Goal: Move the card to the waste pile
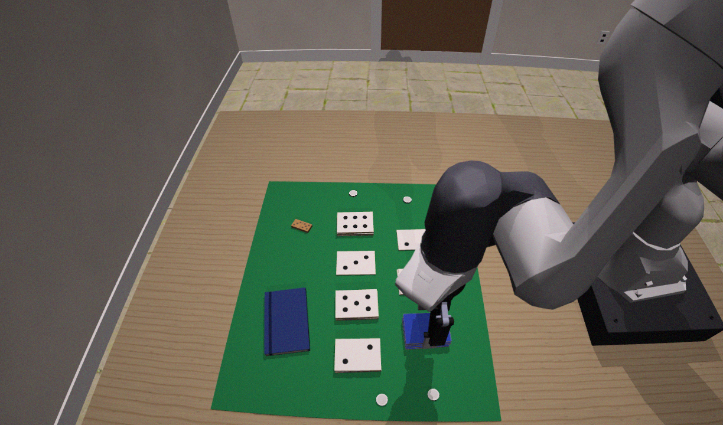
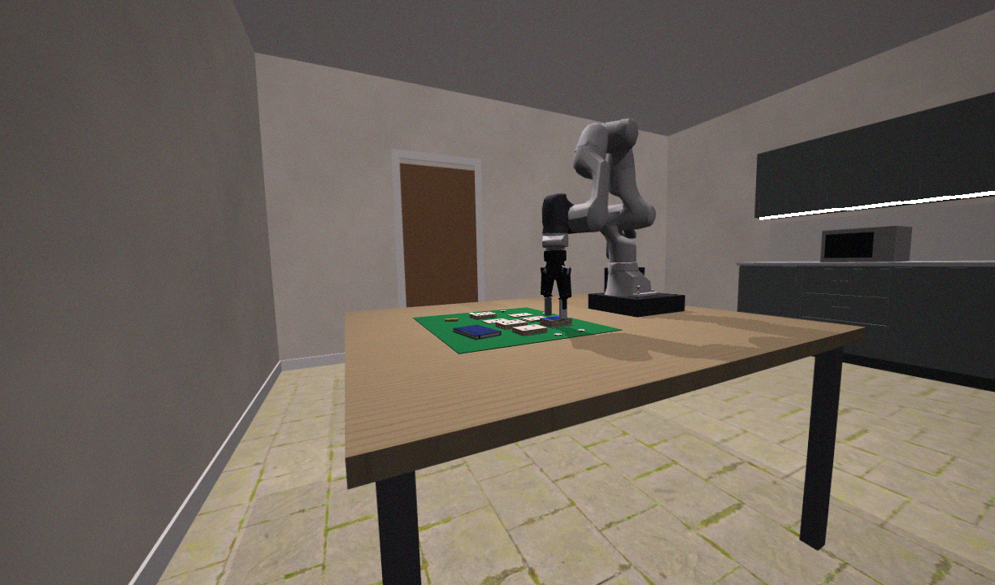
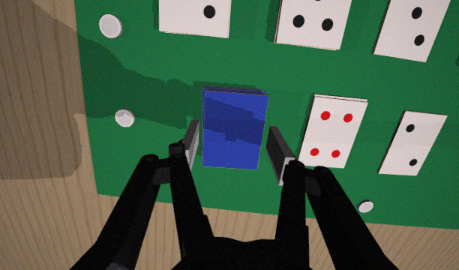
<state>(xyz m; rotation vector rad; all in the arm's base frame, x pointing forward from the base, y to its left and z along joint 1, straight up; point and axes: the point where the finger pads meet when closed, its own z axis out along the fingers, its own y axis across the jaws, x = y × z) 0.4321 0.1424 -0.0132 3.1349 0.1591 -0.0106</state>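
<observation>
The face-down stock, a small stack of blue-backed tiles, lies on the green mat near the mat's edge. My gripper is open, lowered around the stock. One finger pad stands on each long side, and the wrist view shows a small gap on both sides. The waste pile, topped by a white card with four red pips, lies right beside the stock. In the top view my wrist hides most of it.
A second row of white pip cards lies farther out. A two-pip card lies beyond the waste pile. A blue notebook, a small brown tile and white chips sit on the mat.
</observation>
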